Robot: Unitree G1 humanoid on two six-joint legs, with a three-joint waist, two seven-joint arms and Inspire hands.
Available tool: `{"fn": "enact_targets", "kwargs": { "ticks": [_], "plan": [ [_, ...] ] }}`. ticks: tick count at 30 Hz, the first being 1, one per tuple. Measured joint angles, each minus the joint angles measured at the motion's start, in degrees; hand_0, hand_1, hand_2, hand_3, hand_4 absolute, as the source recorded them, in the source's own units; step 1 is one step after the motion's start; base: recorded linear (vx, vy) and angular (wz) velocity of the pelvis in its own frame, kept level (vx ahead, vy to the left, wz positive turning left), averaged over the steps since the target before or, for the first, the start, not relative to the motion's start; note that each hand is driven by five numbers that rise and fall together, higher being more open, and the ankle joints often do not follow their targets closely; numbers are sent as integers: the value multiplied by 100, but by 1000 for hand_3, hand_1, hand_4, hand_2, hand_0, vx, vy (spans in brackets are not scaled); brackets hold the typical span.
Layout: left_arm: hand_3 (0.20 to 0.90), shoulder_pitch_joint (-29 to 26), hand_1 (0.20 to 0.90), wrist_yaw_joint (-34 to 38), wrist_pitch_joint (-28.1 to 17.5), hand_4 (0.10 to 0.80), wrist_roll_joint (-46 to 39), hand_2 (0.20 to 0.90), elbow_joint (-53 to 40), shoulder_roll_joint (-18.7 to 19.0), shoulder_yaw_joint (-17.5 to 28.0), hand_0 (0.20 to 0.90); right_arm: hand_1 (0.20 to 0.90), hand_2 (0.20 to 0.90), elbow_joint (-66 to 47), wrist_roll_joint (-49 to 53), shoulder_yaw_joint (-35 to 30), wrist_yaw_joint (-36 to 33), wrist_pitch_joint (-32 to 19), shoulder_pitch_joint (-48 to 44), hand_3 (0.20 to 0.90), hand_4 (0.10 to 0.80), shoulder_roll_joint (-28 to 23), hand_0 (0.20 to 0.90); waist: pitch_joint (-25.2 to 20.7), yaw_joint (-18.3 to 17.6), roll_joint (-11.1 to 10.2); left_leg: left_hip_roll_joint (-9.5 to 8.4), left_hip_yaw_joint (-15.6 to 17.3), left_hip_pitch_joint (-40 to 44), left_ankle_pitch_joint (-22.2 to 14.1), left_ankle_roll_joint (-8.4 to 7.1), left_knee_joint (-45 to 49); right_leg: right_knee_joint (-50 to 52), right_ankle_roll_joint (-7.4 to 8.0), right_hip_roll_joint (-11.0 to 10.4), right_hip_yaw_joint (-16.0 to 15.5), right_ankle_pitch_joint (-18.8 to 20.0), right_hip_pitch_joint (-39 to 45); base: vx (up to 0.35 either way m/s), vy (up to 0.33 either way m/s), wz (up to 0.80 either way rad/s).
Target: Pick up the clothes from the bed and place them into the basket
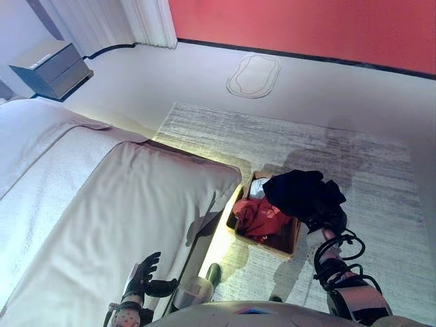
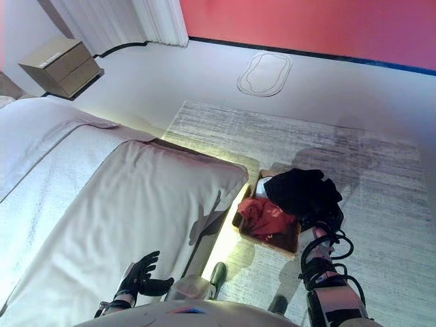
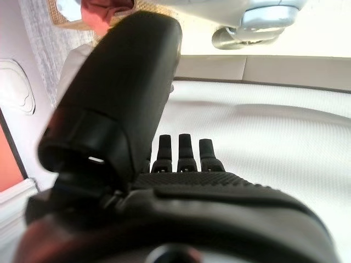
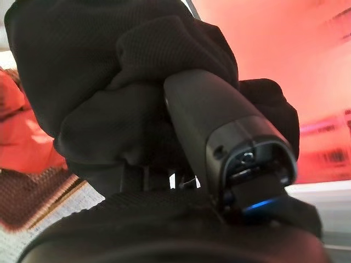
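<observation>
A wicker basket [image 1: 289,244] stands on the rug beside the bed's foot, holding a red garment [image 1: 259,216] and a pale one [image 1: 257,189]. My right hand [image 1: 328,219] is shut on a black garment [image 1: 302,191] and holds it over the basket's right side. In the right wrist view the thumb [image 4: 211,118] presses into the black cloth [image 4: 109,66], with the red garment [image 4: 22,131] at the left. My left hand [image 1: 143,276] is open and empty above the bed's [image 1: 102,204] near corner; its straight fingers [image 3: 185,150] show over the white cover.
A grey rug [image 1: 368,157] lies under the basket. A nightstand [image 1: 51,67] stands at the far left by the curtains [image 1: 146,20]. A red wall [image 1: 306,27] runs along the back, with an oval floor mat [image 1: 254,75] before it.
</observation>
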Motion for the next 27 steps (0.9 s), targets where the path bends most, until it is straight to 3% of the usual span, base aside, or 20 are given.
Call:
{"fn": "enact_targets", "kwargs": {
  "ticks": [7,9,19,27],
  "plan": [
    [900,14,900,-2,-38,800,0,900,2,-1,-12,900,300,300,122,-20,-128,-101,0,-98,200,100,-58,300,0,88,31,-9,-47,-105,52,-10,-1,0,4,-12,-62,-2,-75,25,-1,4],
    [900,35,900,-3,-104,800,-1,900,6,0,-12,900,900,900,206,-25,-242,-100,1,-147,900,800,-81,900,1,88,42,-15,-49,-110,66,-28,-1,0,9,-18,-76,2,-75,19,-1,2],
    [900,8,900,-81,-131,800,-3,900,27,-8,-12,900,900,900,420,-25,-268,232,283,-356,900,800,-469,900,61,89,157,-16,-129,-107,75,-43,5,-1,10,-16,-151,-5,-18,28,-1,3],
    [900,-24,900,-131,-134,800,-9,900,13,-41,-10,900,900,900,366,-58,-88,960,582,-598,900,800,-508,900,82,162,167,-16,-146,-175,76,-55,7,0,30,-17,-165,-21,-92,31,2,1]
  ]
}}
